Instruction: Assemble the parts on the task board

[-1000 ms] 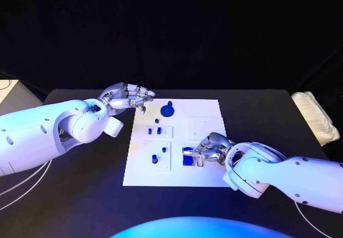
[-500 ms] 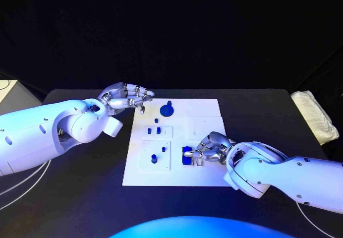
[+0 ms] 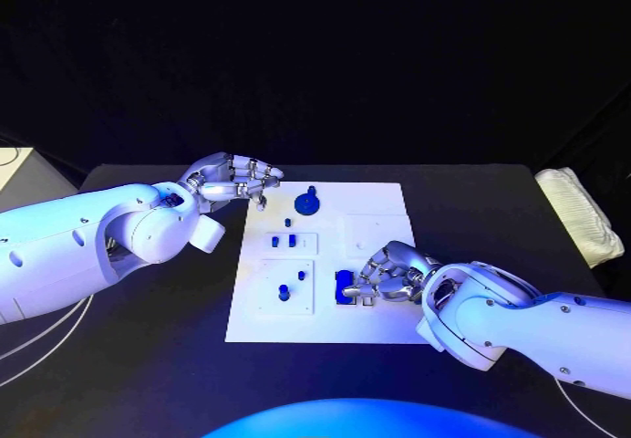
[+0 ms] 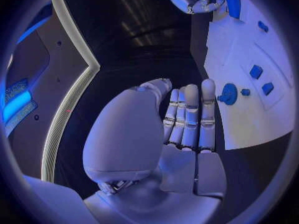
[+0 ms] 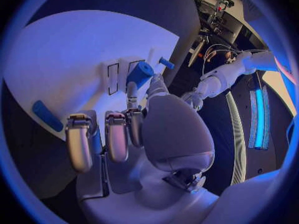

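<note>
Head view: a small blue block sits near the front right edge of the white board, which lies in the middle of the black desk. The robot's right hand bends over the block with its fingers curled down around it, apparently pinching it to seat it in its slot, though the contact itself is hidden under the fingers. In the right wrist view a blue cylinder shows just beyond the fingertips, close to two narrow slots in the board. Further up the board lie the other pieces: a round blue knob near the far edge, a small peg beside it, and two short blue pegs in a recessed panel. The left hand hovers at the board's far left corner, fingers curled together and holding nothing, seemingly parked clear so the right hand can work; in the left wrist view its fingers lie straight, side by side.
</note>
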